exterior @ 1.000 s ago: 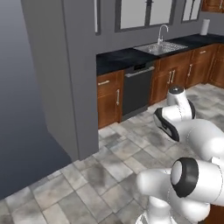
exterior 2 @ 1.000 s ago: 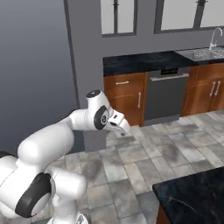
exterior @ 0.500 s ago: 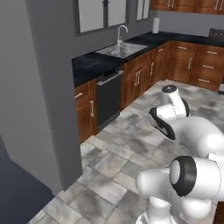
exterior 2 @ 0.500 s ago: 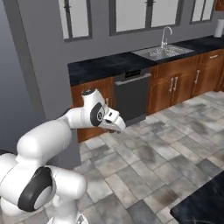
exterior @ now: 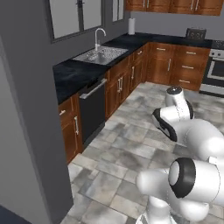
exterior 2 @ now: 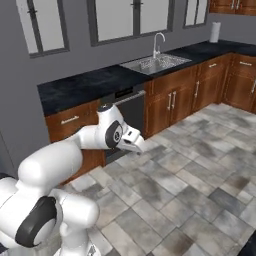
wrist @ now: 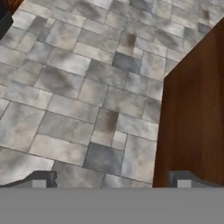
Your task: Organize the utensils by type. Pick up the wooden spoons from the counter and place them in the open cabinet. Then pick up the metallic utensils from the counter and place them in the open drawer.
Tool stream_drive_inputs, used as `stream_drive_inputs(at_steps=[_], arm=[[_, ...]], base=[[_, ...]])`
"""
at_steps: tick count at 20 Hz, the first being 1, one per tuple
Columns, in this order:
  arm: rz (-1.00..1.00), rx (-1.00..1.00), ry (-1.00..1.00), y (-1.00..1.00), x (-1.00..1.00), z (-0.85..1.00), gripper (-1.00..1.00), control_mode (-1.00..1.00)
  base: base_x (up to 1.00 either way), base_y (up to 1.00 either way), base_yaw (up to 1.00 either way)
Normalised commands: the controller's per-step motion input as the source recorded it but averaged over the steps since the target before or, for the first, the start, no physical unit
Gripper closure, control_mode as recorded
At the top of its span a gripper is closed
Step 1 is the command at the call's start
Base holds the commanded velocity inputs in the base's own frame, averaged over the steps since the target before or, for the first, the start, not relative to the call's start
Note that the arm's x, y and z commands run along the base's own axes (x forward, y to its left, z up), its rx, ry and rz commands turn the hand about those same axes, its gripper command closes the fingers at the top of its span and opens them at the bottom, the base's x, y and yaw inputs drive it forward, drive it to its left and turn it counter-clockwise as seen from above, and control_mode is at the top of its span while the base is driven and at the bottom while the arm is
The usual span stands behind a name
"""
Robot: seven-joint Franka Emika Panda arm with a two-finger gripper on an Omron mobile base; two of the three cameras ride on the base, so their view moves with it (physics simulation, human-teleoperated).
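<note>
Nothing done yet, by the look of things. Nearest, gripper spread fully wide and holding nothing, tips at the bottom of the hand view, aimed down at grey tiled floor with a brown wooden panel close on one side. Arm folded in over the base, hand hanging above open floor, close beside a bench. Farther off, dark bench above wooden cabinets and a black dishwasher, bare as far as can be told. Beyond that, sink with faucet, then a paper towel roll near the corner. No wooden spoons or metallic utensils to be made out, no open cabinet or open drawer either; cannot tell where they lie. Whole task left: finding the utensils, then both sortings.
</note>
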Motion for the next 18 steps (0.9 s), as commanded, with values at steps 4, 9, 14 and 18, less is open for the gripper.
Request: stream_drive_inputs(at_steps=[4, 9, 14, 18], arm=[[0.00, 0.00, 0.00, 0.00, 0.00, 0.00, -1.00, 1.00], [0.00, 0.00, 0.00, 0.00, 0.00, 0.00, -1.00, 1.00], [0.00, 0.00, 0.00, 0.00, 0.00, 0.00, -1.00, 1.00], [0.00, 0.00, 0.00, 0.00, 0.00, 0.00, -1.00, 1.00]], base=[[0.94, 0.00, -0.21], [0.82, 0.00, -0.38], [0.81, 0.00, -0.41], [0.87, 0.00, -0.34]])
